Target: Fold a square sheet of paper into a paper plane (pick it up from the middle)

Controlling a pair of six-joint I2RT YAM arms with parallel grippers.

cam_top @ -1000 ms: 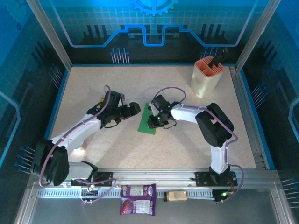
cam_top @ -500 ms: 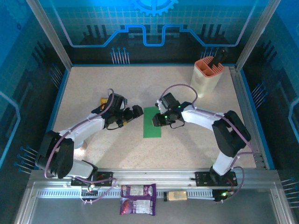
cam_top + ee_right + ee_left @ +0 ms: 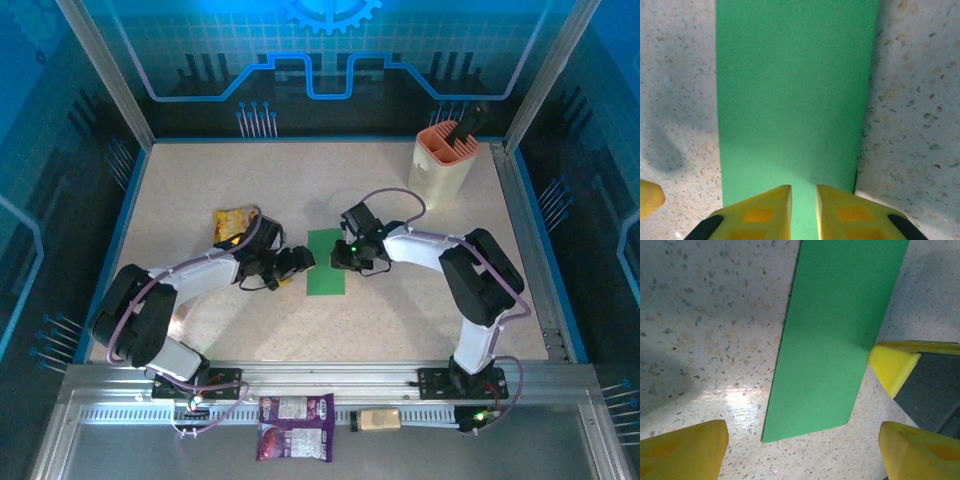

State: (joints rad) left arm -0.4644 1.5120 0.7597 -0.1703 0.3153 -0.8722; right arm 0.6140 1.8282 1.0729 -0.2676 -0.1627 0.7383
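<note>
Right wrist view: the right gripper (image 3: 803, 196) has its two yellow fingers nearly together over the single green paper sheet (image 3: 795, 90), which is folded into one long flat rectangle. Whether they nip it I cannot tell. Left wrist view: the left gripper (image 3: 802, 436) is spread wide over one short end of the strip, and a finger of the right gripper touches its long edge. Top view: the strip lies mid-table between the two grippers, with one crinkled yellow snack packet (image 3: 232, 221) and one beige plastic tub (image 3: 438, 172) on the speckled table (image 3: 400, 310).

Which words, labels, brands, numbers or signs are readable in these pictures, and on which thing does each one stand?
No text here can be read.
purple packet: printing too blurred to read.
yellow packet: printing too small to read.
green paper: plain, no writing.
back wall: a gear sign, no words.
</note>
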